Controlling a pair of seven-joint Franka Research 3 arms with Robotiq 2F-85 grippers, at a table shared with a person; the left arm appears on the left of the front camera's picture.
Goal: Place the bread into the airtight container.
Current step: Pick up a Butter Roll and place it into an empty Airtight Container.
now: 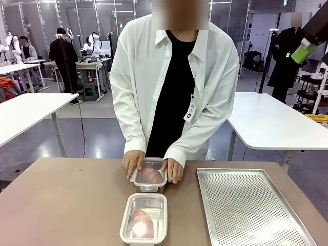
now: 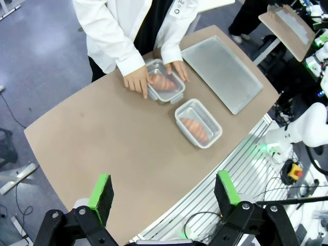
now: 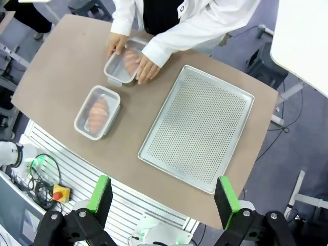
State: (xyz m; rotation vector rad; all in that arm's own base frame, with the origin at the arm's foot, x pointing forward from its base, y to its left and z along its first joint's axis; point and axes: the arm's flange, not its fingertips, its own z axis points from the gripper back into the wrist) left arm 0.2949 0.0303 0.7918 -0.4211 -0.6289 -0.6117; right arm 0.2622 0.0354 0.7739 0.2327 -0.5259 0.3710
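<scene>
Two clear airtight containers stand on the brown table, each with a piece of bread inside. The person's hands press on the sides of the far container (image 1: pixel 149 177) (image 2: pixel 165 82) (image 3: pixel 124 65), which holds bread (image 1: pixel 150 175). The near container (image 1: pixel 144 218) (image 2: pixel 198 123) (image 3: pixel 97 113) holds bread (image 1: pixel 141 221) and stands untouched. High above the table, my left gripper (image 2: pixel 164 190) is open with nothing between its pads. My right gripper (image 3: pixel 163 195) hangs equally high, open and holding nothing; one of its green pads (image 1: pixel 303 53) shows at the top right of the front view.
A perforated metal tray (image 1: pixel 251 207) (image 2: pixel 221 72) (image 3: pixel 197 128) lies on the right half of the table, with nothing on it. The person stands at the far edge. Other white tables and people are farther back in the room.
</scene>
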